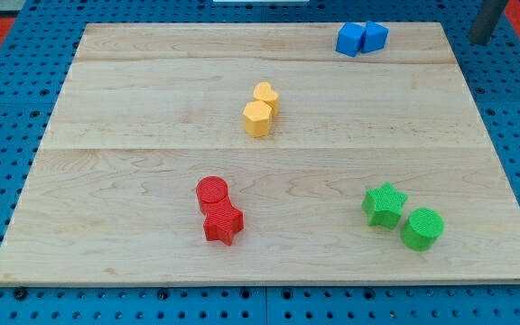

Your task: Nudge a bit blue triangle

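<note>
Two blue blocks touch each other at the view's top, right of centre. The right one (376,36) looks like the blue triangle. The left one (350,39) looks like a cube. A dark rod enters at the view's top right corner. My tip (479,41) is off the wooden board (134,181), over the blue pegboard, well to the right of the blue blocks and apart from them.
A yellow heart (265,94) and a yellow hexagon (257,118) touch near the centre top. A red cylinder (212,191) and a red star (223,222) touch at the bottom centre. A green star (385,204) and a green cylinder (422,227) sit at the bottom right.
</note>
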